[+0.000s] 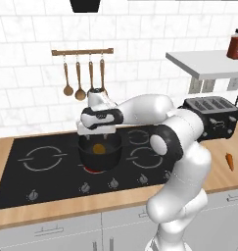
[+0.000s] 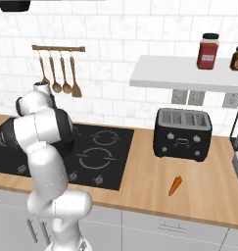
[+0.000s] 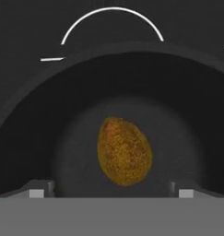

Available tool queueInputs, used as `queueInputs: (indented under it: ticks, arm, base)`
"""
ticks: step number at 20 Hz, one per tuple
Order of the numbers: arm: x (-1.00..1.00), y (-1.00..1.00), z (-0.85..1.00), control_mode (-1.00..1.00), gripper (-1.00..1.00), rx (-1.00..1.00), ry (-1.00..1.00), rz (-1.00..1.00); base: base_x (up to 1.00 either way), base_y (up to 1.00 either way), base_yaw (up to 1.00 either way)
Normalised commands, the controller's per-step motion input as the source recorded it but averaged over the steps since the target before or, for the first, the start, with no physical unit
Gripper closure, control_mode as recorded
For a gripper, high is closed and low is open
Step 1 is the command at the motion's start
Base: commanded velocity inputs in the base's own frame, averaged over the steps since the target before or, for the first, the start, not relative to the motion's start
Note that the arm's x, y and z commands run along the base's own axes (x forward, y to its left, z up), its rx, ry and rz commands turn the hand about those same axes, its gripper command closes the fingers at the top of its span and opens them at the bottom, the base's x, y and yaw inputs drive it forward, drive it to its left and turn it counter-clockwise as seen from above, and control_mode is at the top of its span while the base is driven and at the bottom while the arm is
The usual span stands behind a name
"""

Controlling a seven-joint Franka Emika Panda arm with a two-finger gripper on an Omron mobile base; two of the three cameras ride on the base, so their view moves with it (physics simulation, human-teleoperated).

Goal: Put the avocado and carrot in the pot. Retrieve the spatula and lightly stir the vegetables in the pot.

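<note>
We are seeing the fingers (image 3: 111, 193) standing wide apart, gripping nothing, hanging right above the pot (image 1: 100, 156) | avocado (image 3: 124, 151) is lying on the pot's floor | carrot (image 2: 175, 185) is lying on the table (image 2: 154, 181), well right of the pot, just before the toaster (image 2: 183, 132).

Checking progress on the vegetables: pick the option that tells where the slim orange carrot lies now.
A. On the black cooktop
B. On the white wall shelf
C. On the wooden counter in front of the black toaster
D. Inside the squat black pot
C: the slim orange carrot lies on the wooden counter in front of the black toaster, while the squat black pot holds a yellow-orange avocado.
</note>
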Motion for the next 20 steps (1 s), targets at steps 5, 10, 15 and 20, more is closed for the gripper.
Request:
queueInputs:
  ticks: [5,10,15,20]
  arm:
    - [-0.12,-0.51,0.75,-1.0,-1.0,0.05,-0.02,0.0]
    - [-0.39,-0.86,0.65,-1.0,-1.0,0.06,0.0,0.0]
    - [-0.41,-0.87,0.39,-1.0,-1.0,0.0,0.01,0.0]
    - [-0.15,-0.88,-0.16,-1.0,-1.0,-0.05,0.03,0.0]
  base:
    - [0.0,0.0,0.0]
    - [0.0,0.0,0.0]
    - [0.0,0.0,0.0]
    - [0.0,0.0,0.0]
